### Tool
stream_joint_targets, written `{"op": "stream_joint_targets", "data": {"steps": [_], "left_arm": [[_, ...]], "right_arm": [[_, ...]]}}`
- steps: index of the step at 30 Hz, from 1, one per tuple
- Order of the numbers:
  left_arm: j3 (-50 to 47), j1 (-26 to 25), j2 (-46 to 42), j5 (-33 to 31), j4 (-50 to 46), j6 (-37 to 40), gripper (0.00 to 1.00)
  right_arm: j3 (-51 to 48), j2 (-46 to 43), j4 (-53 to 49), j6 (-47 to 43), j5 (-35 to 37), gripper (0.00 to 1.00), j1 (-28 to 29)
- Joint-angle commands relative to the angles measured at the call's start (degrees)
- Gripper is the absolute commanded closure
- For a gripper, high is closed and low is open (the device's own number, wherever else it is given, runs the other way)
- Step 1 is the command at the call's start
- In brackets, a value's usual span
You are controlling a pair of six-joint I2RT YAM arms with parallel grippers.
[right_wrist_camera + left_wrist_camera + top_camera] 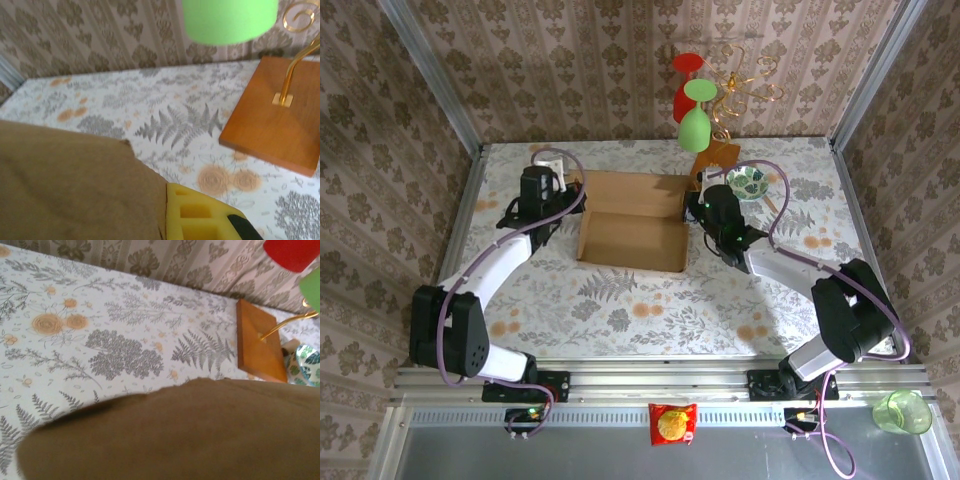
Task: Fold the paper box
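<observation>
A bench [620, 310] covered with a white cloth printed with grey ferns and orange flowers is carrying everything here, and it is sitting between walls of patterned beige paper. A paper box [632, 225] of plain brown corrugated cardboard, shallow and rectangular with its open side up, is lying on the middle of the bench, toward the far side. Just beyond the box's far right corner, a glossy orange-brown square wooden base [720, 158] of a gold wire rack is standing flat on the cloth. A small round bowl [748, 182] with a green leaf pattern is resting just right of that base, near the box but apart from it
</observation>
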Motion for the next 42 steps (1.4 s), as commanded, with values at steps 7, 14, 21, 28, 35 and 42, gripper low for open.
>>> {"op": "stream_joint_targets", "data": {"steps": [7, 14, 21, 28, 35, 42], "left_arm": [[-5.72, 1.82, -0.86, 5.22, 11.83, -1.65, 1.00], [-10.03, 2.73, -1.37, 7.20, 14.79, -1.00, 1.00], [-17.38, 2.49, -3.35, 8.46, 21.49, -1.53, 1.00], [-24.43, 2.40, -3.71, 9.60, 30.69, -3.03, 1.00], [-28.59, 1.40, -3.84, 9.06, 34.44, -3.07, 1.00], [-31.67, -0.72, -5.61, 5.67, 32.36, -0.31, 1.00]], "right_arm": [[-0.97, 6.44, 14.68, 2.14, 1.39, 1.00, 0.71], [-3.47, 8.01, 17.49, 1.94, 1.49, 1.00, 0.80], [-6.94, 8.19, 18.88, 2.87, -0.01, 1.00, 1.19], [-9.83, 7.46, 18.64, 3.09, -0.20, 0.97, 1.45], [-12.50, 5.15, 17.11, 3.68, -0.01, 0.89, 1.48], [-13.62, 2.71, 13.92, 4.53, 0.62, 0.83, 1.46]]}}
